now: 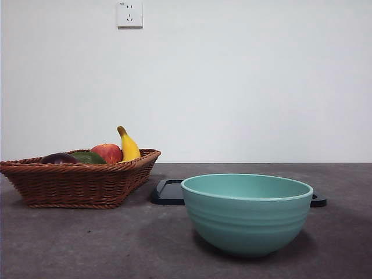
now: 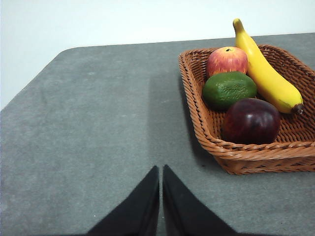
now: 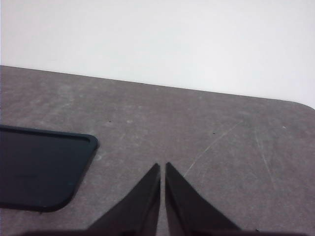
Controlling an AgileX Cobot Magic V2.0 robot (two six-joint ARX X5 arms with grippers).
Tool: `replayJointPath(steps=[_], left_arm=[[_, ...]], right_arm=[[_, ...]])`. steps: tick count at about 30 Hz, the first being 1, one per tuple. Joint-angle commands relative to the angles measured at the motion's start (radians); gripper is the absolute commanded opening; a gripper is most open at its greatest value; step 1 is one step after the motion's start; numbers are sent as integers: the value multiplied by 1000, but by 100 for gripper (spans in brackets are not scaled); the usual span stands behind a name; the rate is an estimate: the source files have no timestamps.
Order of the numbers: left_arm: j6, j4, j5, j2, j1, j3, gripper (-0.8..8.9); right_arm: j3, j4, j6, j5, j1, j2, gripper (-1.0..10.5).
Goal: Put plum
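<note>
left end effector closed, near plum

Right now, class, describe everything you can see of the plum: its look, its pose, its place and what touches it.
The plum is round, smooth and glossy, dark purple-maroon with a soft highlight. It sits whole in the woven wicker basket, at the corner nearest the left end effector, close against the rim. The green fruit lies right beside it and the banana runs along its other side. From the front view only its top shows above the rim. Nothing grips it.
</note>
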Motion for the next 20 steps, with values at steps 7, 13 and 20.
replayJointPath(steps=[7,13,20], left_arm=[[-5,-11,-1,-2,2,-19,9],[-5,-11,-1,-2,2,-19,9],[-5,-11,-1,-2,2,-19,9]], right_arm=[[-5,-72,19,4,-29,-20,6],[-5,-163,25,4,-29,-20,6],[-5,-143,24,0,-29,-20,6]])
